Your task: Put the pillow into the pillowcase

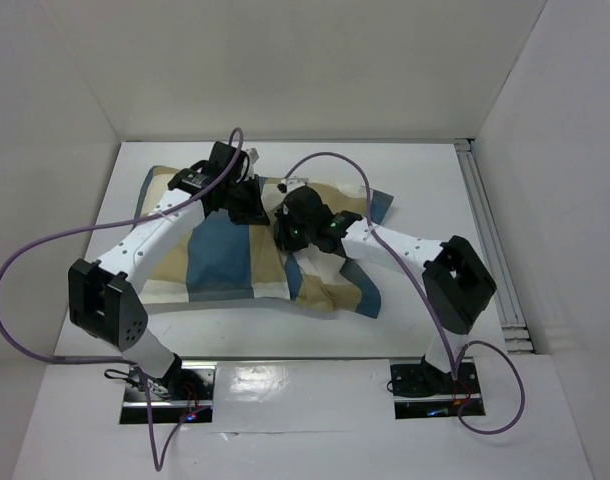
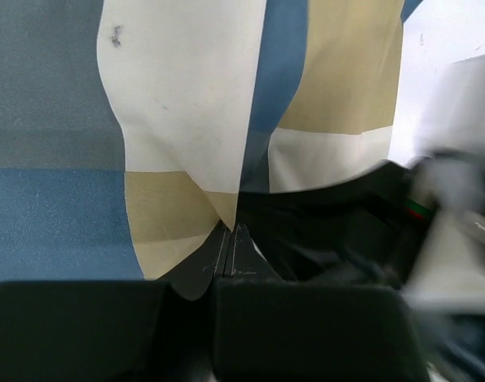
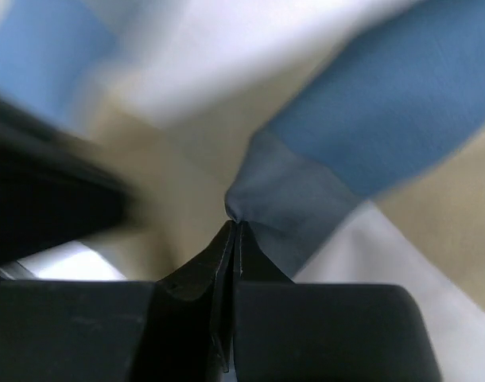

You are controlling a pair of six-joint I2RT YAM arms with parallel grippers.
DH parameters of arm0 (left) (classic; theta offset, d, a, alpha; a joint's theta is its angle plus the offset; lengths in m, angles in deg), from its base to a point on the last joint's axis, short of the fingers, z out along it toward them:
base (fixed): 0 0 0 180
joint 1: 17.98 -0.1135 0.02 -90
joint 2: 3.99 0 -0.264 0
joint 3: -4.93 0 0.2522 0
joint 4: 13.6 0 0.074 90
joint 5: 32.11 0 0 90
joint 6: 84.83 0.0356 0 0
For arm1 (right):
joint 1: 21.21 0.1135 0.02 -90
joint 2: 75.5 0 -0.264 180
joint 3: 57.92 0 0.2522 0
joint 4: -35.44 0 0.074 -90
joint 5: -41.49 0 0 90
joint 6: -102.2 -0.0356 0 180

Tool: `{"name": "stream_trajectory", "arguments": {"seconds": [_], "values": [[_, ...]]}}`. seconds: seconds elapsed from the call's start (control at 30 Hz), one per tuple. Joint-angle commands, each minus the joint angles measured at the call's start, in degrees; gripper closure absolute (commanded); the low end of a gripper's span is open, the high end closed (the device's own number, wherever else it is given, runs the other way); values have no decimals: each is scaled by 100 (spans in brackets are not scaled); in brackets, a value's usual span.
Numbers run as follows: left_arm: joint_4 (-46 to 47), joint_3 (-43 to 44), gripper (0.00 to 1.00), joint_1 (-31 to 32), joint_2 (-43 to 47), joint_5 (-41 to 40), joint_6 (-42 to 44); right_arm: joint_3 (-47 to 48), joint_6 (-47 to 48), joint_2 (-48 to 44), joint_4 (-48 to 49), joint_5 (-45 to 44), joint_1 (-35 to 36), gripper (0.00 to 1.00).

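The checked blue, tan and cream pillowcase (image 1: 225,262) lies across the middle of the table, puffed on the left and crumpled flat on the right. The cream at its far left is part of the cloth's pattern; no pillow shows. My left gripper (image 1: 253,206) is over the middle of the case, shut on a fold of tan and cream cloth (image 2: 219,208). My right gripper (image 1: 286,228) is just right of it, shut on a pinch of grey-blue pillowcase cloth (image 3: 262,199). The two grippers are close together.
The white table (image 1: 425,180) is boxed in by white walls at the back and sides. A metal rail (image 1: 490,240) runs along the right edge. Purple cables (image 1: 25,260) loop from both arms. The right arm's black body fills the lower right of the left wrist view (image 2: 362,231).
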Motion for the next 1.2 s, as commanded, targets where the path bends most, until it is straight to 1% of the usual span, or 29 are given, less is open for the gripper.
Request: {"name": "stream_trajectory", "arguments": {"seconds": [0.0,0.1,0.2,0.23,0.27,0.33,0.37,0.4,0.43,0.47,0.53,0.57,0.6,0.63,0.67,0.73,0.77,0.8,0.83,0.9,0.93,0.97,1.0,1.03,1.07,1.1,1.17], "values": [[133,107,100,-103,418,236,-33,-242,-146,-272,549,-121,-47,100],[133,47,100,-156,594,447,-33,-366,-198,-405,655,-280,-100,100],[264,-24,100,-156,682,728,28,-366,-198,-230,716,-132,-161,100],[369,-77,100,-156,682,1034,29,-279,-198,-177,717,-52,-161,93],[370,-77,100,-156,682,1193,29,-217,-146,-177,717,140,-161,85],[501,-130,100,-95,587,1562,81,-155,-146,-229,778,326,-213,85],[502,-130,100,28,516,1564,142,-225,-146,-447,779,326,-214,84],[502,-130,100,29,359,1564,213,-225,-146,-588,779,326,-275,80],[441,-130,100,107,305,1703,266,-312,-215,-738,779,326,-275,63],[388,-69,99,108,252,1705,318,-479,-216,-1096,665,126,-362,55],[204,2,87,108,252,1705,485,-690,-216,-1502,315,-68,-529,38],[133,72,78,108,252,1644,581,-813,-216,-1704,156,-200,-591,27],[37,142,53,108,252,1582,835,-1110,-268,-2141,-2,-445,-731,24],[-216,143,46,108,304,1303,942,-1278,-269,-2380,-334,-578,-802,22],[-358,195,36,108,304,1074,1012,-1593,-321,-2818,-503,-831,-872,19],[-613,47,31,-49,436,705,1066,-1876,-383,-3198,-1002,-991,-1066,19],[-614,-85,30,-146,584,485,1066,-2017,-461,-3366,-1119,-992,-1066,18],[-614,-399,30,-417,655,414,944,-2279,-523,-3628,-1198,-914,-1136,16],[-614,-568,29,-559,743,335,873,-2395,-524,-3718,-1260,-783,-1137,14],[-614,-1111,29,-918,971,-16,671,-2597,-594,-3772,-1261,-327,-1137,12],[-562,-1306,23,-999,1059,-122,496,-2807,-664,-3824,-1165,320,-1137,9],[-475,-1508,19,-1086,1139,-123,434,-2931,-664,-3824,-807,674,-1137,8],[-378,-1910,19,-1148,1218,-123,372,-3063,-751,-3772,-560,1008,-1058,7],[-81,-2097,19,-1201,1279,-36,372,-3264,-900,-3650,-331,1403,-927,5],[35,-2238,19,-1202,1280,-35,302,-3345,-980,-3553,132,1486,-847,5],[158,-2457,20,-1202,1280,17,301,-3415,-981,-3439,407,1608,-786,5],[632,-2617,26,-1202,1026,78,240,-3530,-1121,-2921,1056,1864,-724,5]]}}
